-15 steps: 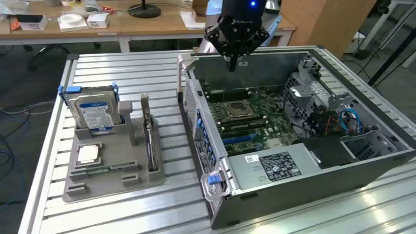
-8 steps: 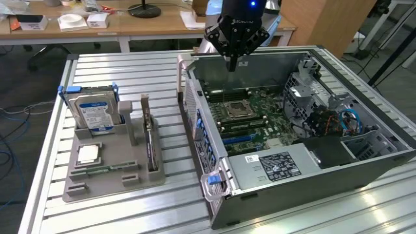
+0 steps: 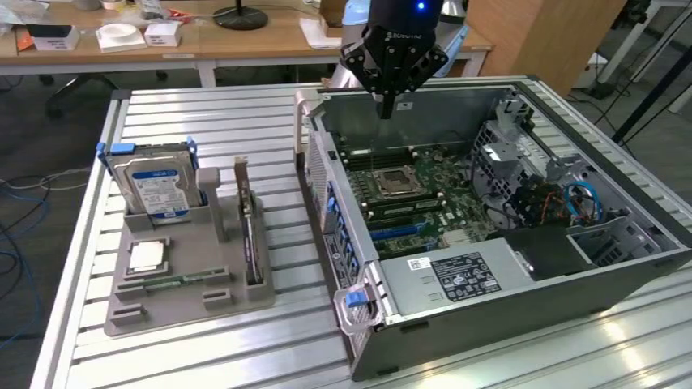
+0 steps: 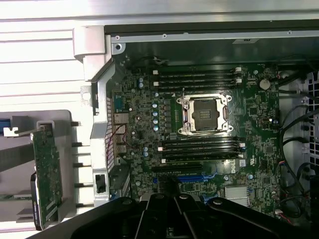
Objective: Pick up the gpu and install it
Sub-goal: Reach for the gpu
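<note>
The black claw is seen closed, with nothing held, above the open grey metal computer case and its green motherboard. The gpu, a thin green card with a silver bracket, is seen standing on edge in the grey plastic holder on the slatted metal worktop, at the exterior view's left of the case, well apart from the claw

You're in a robotics lab or workshop: an aluminium slatted surface carries an open computer case and a grey parts fixture, with cluttered wooden desks behind and blue cables lying across the floor.
</note>
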Motion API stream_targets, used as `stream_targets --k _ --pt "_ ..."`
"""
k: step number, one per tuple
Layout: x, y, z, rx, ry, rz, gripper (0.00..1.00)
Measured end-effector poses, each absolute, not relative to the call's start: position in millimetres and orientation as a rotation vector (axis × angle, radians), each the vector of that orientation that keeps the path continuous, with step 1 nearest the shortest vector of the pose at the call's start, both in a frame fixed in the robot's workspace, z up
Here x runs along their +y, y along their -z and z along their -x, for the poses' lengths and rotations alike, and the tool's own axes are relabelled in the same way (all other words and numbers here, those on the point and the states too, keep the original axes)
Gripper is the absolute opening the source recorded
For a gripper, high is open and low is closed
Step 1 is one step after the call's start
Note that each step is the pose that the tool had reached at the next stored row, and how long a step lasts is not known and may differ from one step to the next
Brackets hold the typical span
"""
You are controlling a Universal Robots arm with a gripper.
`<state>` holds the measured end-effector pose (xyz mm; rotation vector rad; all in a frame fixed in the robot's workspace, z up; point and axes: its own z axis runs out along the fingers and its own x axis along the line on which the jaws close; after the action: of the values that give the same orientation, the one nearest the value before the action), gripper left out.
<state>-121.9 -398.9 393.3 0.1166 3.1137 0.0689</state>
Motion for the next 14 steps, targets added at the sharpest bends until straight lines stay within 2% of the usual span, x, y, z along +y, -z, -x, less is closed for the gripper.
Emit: stream_targets --k 14 --pt "-398.9 -393.2 122.1 3.114 -0.069 -0.117 0.11"
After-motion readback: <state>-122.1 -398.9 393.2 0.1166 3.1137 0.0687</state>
